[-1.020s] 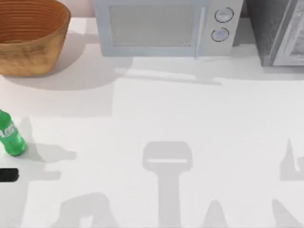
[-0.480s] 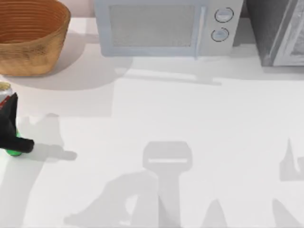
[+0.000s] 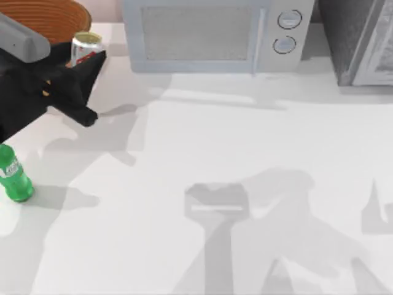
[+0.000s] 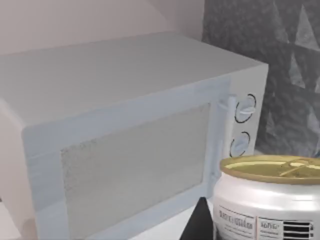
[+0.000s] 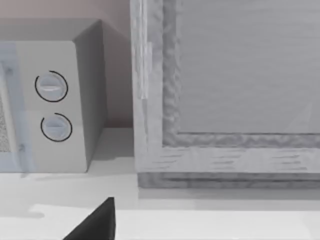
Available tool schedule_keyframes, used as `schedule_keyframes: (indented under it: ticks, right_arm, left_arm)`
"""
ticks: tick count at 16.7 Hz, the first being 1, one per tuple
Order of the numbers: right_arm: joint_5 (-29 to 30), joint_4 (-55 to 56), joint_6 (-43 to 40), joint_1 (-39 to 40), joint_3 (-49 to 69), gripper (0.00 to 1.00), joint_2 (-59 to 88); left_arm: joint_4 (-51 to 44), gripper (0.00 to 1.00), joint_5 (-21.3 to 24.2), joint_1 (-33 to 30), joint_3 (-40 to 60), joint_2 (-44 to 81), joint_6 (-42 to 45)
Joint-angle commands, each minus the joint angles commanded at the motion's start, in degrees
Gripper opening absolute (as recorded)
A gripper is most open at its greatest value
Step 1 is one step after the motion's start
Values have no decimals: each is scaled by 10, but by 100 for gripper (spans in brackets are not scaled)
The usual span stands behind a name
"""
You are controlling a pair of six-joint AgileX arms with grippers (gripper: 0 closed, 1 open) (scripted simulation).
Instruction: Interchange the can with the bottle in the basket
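Left gripper (image 3: 86,61) is clamped on the can (image 3: 85,48), carried high at the far left of the table, just beside the basket (image 3: 43,11) rim and near the microwave (image 3: 209,34). In the left wrist view the can (image 4: 270,200) sits upright with its gold top level. The bottle (image 3: 13,175) stands on the table at the left edge, well apart from the basket — it appears to be out already. Risks, as I judge them: a release over the rim rather than the inside would tip the can off the wall; a slack grip could let it slide. Right gripper (image 5: 95,225) is parked by the cabinet (image 5: 225,90) — cannot tell its finger state.
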Motion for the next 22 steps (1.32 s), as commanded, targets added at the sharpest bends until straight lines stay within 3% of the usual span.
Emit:
schedule_keyframes:
  ticks: [13, 18, 22]
  right_arm:
    - [0, 0, 0, 0, 0, 100, 0]
    - [0, 0, 0, 0, 0, 100, 0]
    - [0, 0, 0, 0, 0, 100, 0]
  left_arm:
    - [310, 0, 313, -99, 303, 584, 1]
    - [376, 0, 386, -120, 372, 714, 1]
    - [396, 0, 408, -126, 393, 754, 1]
